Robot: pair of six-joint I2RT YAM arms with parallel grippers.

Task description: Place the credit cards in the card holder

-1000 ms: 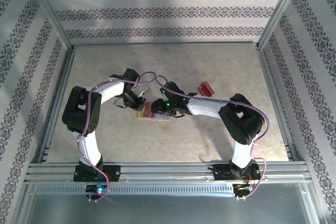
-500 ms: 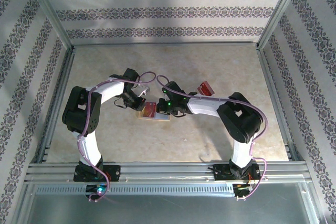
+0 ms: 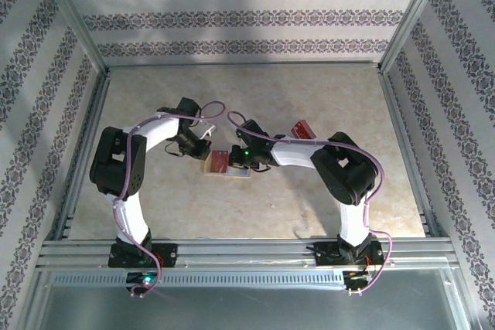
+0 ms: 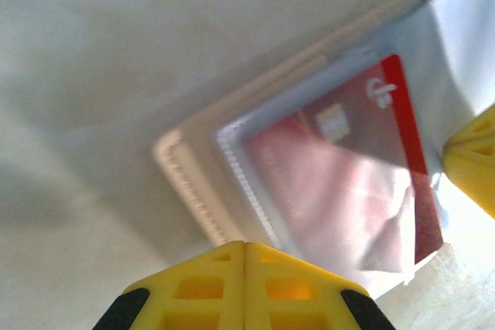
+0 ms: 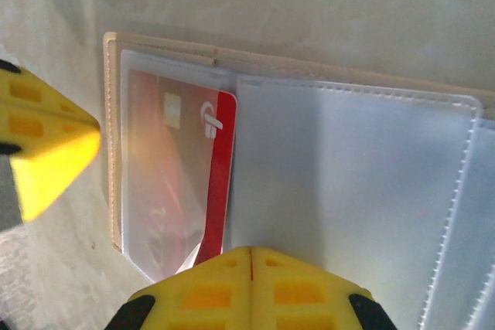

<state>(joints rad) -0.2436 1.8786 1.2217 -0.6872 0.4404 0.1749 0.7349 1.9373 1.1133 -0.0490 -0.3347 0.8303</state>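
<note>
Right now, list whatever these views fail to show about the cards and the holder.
- Top external: the card in the holder is too small to read its print.
- Left wrist: the sleeved card is blurred, its print illegible.
- Right wrist: the right tool covers one end of that card; the frame edge cuts off the holder's right side.

Beige, faintly marbled tabletop (image 3: 263, 90) underneath. Closed in on three sides by walls papered in pale stripes with dark floral bands: back wall (image 3: 247, 13), left wall (image 3: 39, 113), right wall (image 3: 464, 113). Edged with silver metal rails (image 3: 247, 249) along the near side, with slanting corner posts (image 3: 73, 17) at the back. Nearer than the rails, a slotted strip (image 3: 247, 277) and a plain grey sheet (image 3: 247, 307).
</note>
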